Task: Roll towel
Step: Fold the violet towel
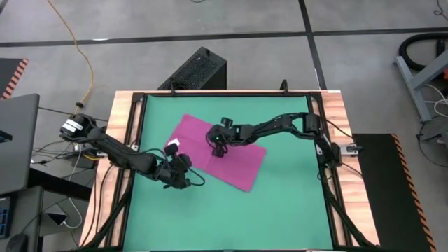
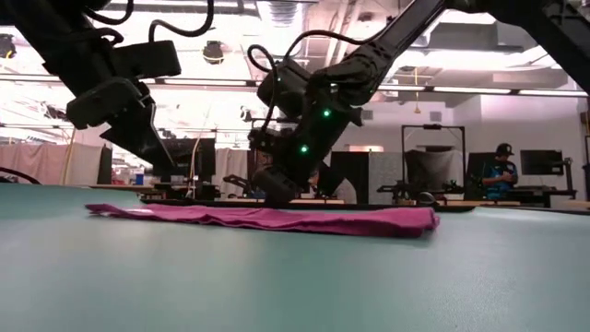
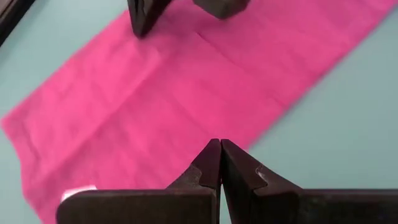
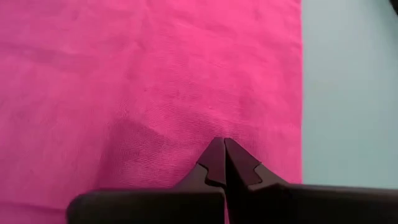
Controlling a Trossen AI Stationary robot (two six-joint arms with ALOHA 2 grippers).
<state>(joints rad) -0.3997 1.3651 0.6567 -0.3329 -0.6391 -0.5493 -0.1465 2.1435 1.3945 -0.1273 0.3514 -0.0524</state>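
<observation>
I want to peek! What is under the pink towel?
The towel lies flat on the green mat, which shows all around it. The right hand is over its middle, closed. The mat directly beneath is covered; nothing bulges, but I cannot see under it.

Wide bare green mat (image 1: 294, 203) surrounds the flat towel (image 1: 241, 166); the right gripper (image 1: 219, 149) blocks its middle, the left gripper (image 1: 183, 175) crowds its near-left edge, far-right end unobstructed.

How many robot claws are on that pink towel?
1. The right gripper is shut, on the towel's middle. The left gripper is shut beside its edge, over the green mat.
</observation>
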